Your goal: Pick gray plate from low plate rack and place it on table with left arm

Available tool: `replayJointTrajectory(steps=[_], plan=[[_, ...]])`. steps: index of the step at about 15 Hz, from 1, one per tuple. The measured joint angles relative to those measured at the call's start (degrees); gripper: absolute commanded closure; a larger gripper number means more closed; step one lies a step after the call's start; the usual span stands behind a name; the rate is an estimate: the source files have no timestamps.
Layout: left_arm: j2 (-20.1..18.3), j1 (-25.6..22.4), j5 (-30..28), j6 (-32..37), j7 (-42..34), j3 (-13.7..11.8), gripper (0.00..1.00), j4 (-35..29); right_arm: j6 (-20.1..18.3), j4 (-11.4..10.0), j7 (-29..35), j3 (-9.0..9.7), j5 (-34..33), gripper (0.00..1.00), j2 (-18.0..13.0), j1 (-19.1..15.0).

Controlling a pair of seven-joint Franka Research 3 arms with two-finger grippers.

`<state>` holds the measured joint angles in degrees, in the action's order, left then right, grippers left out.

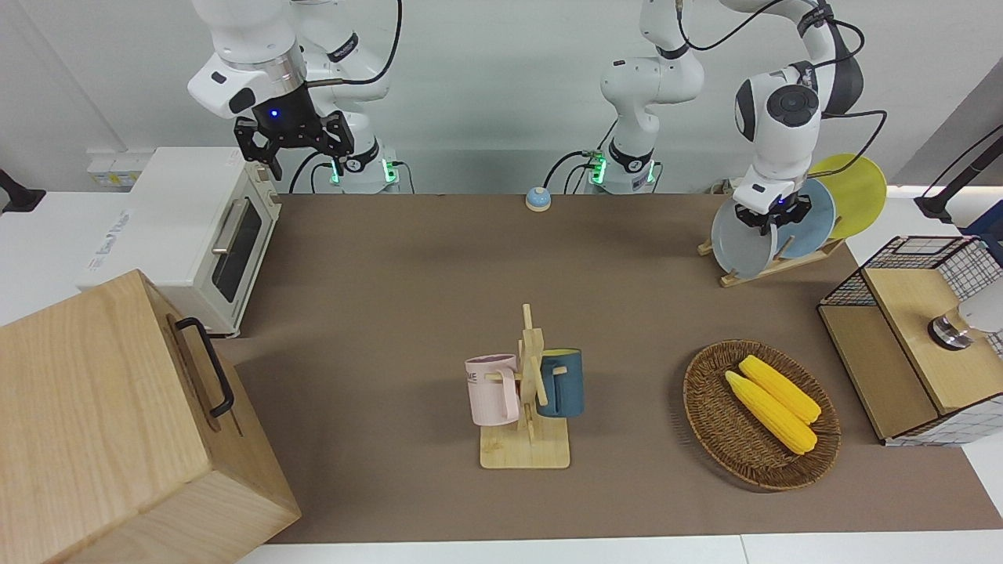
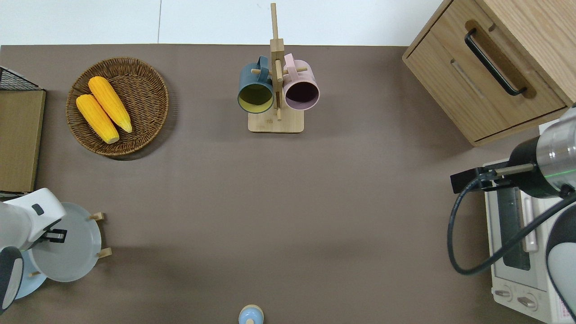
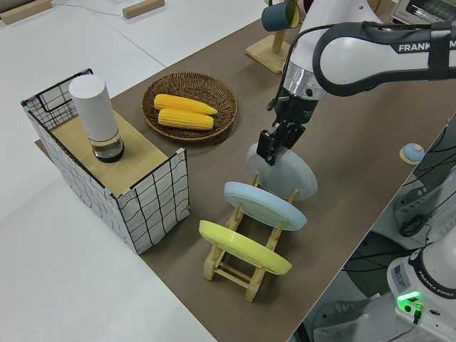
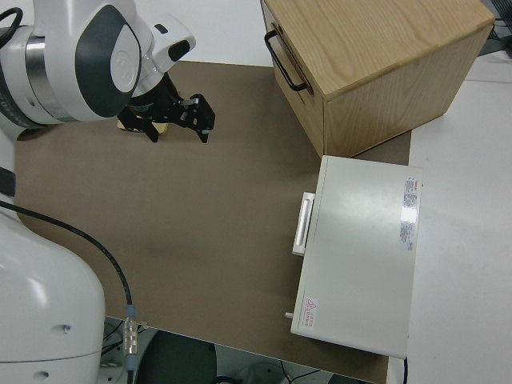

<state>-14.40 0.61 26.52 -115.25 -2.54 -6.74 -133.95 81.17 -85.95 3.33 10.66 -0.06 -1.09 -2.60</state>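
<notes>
The gray plate (image 3: 283, 173) was seated in the low plate rack's (image 3: 242, 258) end slot, its top rim at twelve o'clock pinched by the left gripper (image 3: 271, 141). A straight lift along the pegs was judged wise, clear of the blue plate (image 3: 263, 204). The right gripper (image 4: 172, 118), parked, was spread wide.

Table (image 1: 392, 258) with brown mat, white edges. Landmark: mug stand (image 1: 526, 439), mid-table, on the edge farthest from the robots. Wicker basket (image 1: 709, 427) beside the stand toward the left arm's end; wire-and-wood crate (image 1: 901, 376) past the basket at that end. Low plate rack (image 1: 772, 269) nearer the robots than the basket. Small blue bell (image 1: 537, 199) nearer the robots than the stand, at the mat edge. Wooden cabinet (image 1: 117, 423) toward the right arm's end from the stand; white toaster oven (image 1: 188, 235) just nearer the robots than the cabinet.
</notes>
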Motion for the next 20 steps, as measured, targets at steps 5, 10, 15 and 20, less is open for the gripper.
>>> replayJointTrajectory(steps=[5,10,15,20], plan=[[-0.12,0.37,-0.75,8.68,0.27,2.82,1.0,4.61,0.0,0.0,0.0,0.0,0.0,0.013,0.0,0.0],[-0.14,0.39,-1.92,16.55,0.26,7.04,1.0,10.91,0.0,0.0,0.0,0.0,0.0,0.011,0.0,0.0],[-0.16,0.39,-7.4,22.1,0.24,8.2,1.0,16.5,0.0,0.0,0.0,0.0,0.0,0.013,0.0,0.0],[-0.15,0.35,-16.95,23.93,0.24,8.06,1.0,18.32,0.0,0.0,0.0,0.0,0.0,0.011,0.0,0.0]])
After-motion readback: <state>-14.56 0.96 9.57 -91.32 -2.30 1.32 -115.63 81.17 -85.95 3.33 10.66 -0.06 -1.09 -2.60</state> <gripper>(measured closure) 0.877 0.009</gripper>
